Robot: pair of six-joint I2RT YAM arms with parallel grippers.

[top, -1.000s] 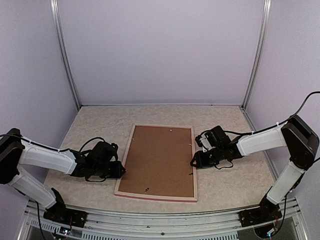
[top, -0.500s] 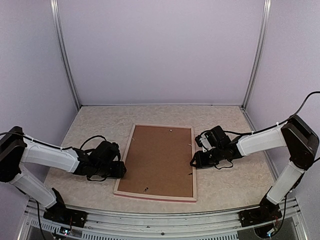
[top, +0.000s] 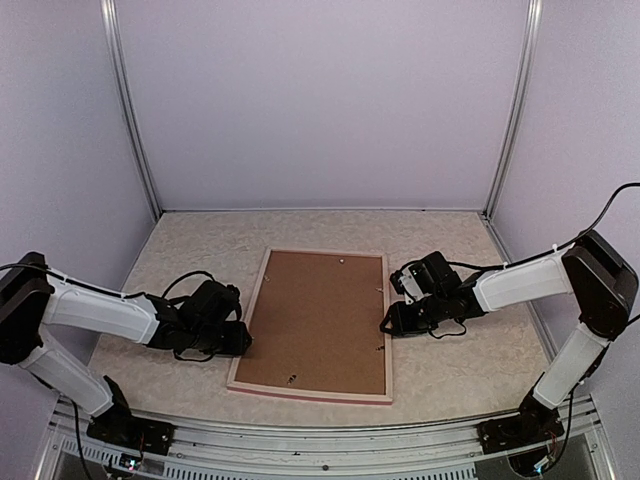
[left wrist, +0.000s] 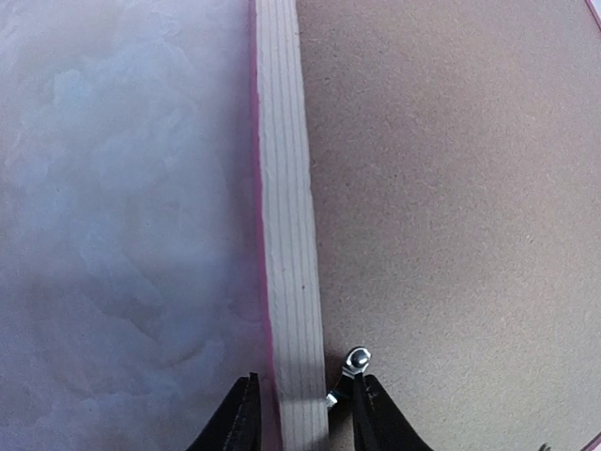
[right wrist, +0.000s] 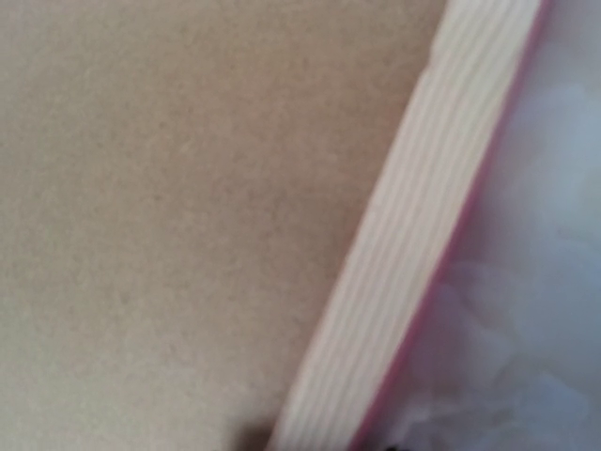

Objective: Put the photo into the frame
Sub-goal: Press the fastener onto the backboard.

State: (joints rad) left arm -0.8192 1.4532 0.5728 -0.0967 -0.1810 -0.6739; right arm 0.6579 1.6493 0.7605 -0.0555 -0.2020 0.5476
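The frame (top: pixel 250 318) lies face down on the table, pale wood back up, with a thin pink-red edge showing (left wrist: pixel 257 235). A brown backing board (top: pixel 318 320) fills it. The photo is hidden. My left gripper (top: pixel 243 340) is low at the frame's left rail (left wrist: pixel 286 235). Its jaws stand apart, one on either side of the rail. The right finger (left wrist: pixel 376 418) touches a small metal tab (left wrist: pixel 355 362) on the board (left wrist: pixel 451 188). My right gripper (top: pixel 386 324) is at the right rail (right wrist: pixel 423 235), its tips barely showing in the right wrist view.
More small metal tabs sit round the board's rim, at the far side (top: pixel 340 260), near side (top: pixel 292 379) and right side (top: pixel 381 347). The marbled tabletop (top: pixel 190 250) is closed in by lilac walls with metal posts (top: pixel 130 110) in the back corners.
My left gripper shifted slightly along the frame's left rail, and its wrist turned a little. The right arm, frame and board have not moved.
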